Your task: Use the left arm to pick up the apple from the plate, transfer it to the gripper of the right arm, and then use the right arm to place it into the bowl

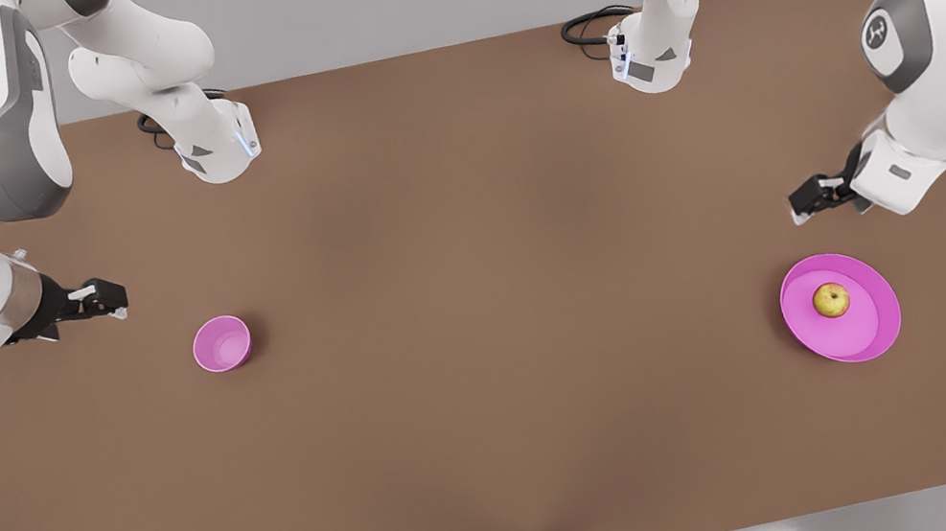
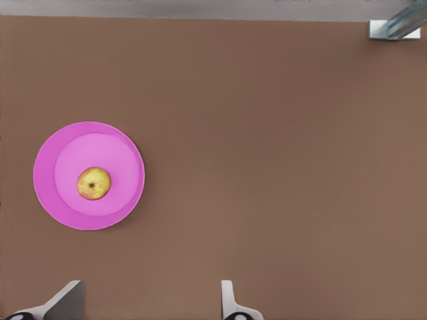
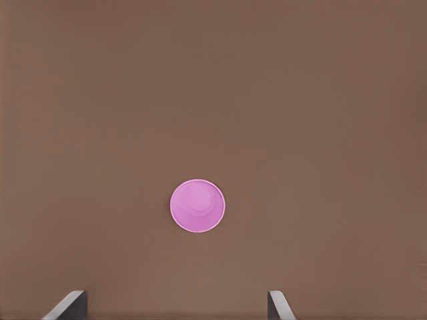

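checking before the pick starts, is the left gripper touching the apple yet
Apart. In the front view the left gripper hangs above the table, clear of the apple on the plate; bare brown table shows between them.

Bare brown table (image 1: 488, 350) is seen between the bowl (image 1: 221, 343) and the plate (image 1: 864, 328), which lie well apart, and open space is left above the apple (image 1: 830, 300), both spread-fingered grippers being held off to the side.

Yellow-green apple (image 1: 830, 300) sitting on wide pink plate (image 1: 874, 331), small deep pink bowl (image 1: 221, 343) upright, well apart
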Motion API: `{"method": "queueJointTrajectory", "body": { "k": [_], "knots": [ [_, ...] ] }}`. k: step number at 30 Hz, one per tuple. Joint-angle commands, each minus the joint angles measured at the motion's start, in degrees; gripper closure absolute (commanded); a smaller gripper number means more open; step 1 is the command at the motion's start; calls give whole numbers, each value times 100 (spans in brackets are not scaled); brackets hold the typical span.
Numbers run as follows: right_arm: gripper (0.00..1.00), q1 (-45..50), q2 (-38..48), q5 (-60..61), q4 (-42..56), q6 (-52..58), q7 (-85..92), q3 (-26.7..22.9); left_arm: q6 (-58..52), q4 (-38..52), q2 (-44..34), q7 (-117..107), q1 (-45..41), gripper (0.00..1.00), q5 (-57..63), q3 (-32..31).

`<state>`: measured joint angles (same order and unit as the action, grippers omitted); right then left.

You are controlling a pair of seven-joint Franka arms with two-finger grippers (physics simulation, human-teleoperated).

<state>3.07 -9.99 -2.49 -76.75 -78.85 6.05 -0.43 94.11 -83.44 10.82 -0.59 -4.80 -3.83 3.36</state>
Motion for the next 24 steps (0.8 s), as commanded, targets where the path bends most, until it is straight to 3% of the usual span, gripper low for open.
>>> {"method": "queueJointTrajectory", "body": {
  "k": [1,6,13,24],
  "knots": [
    [0,10,6,3,3,1,266,-1,239,3,17,226,6,0,32,-2],
    [0,-8,6,11,-6,19,257,-1,2356,-595,1106,375,621,0,-100,24],
    [0,-131,-90,908,-15,-16,248,-45,3113,-630,2232,1060,1244,0,-540,51],
    [0,-140,-90,908,-15,1,266,-53,3473,-1263,2522,1571,1386,0,-100,51]
  ]
}}
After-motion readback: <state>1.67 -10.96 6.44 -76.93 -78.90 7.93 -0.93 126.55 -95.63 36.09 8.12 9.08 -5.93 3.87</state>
